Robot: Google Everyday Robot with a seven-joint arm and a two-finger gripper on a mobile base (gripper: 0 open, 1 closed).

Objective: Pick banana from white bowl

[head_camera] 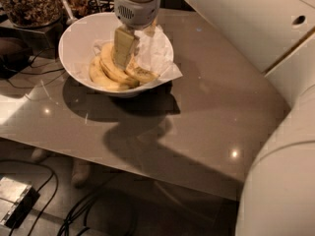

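Observation:
The white bowl (78, 43) stands at the back left of the grey table, lined with crumpled white paper (157, 53). Several yellow bananas lie in it. A bunch of cleaner ones (104, 72) lies on the left. The speckled banana (141, 74) lies at the right, its front end toward the bowl's near rim. My gripper (123, 48) hangs down at a slight tilt from its white wrist (137, 4) into the bowl, right over the bananas. It hides the bananas' far ends. I cannot tell whether it touches them.
A dark container of brown nuts (29, 4) stands behind the bowl at the far left. Cables (29, 70) run along the table's left side. My white arm (280, 171) fills the right side. A small box (15, 205) and cables lie on the floor.

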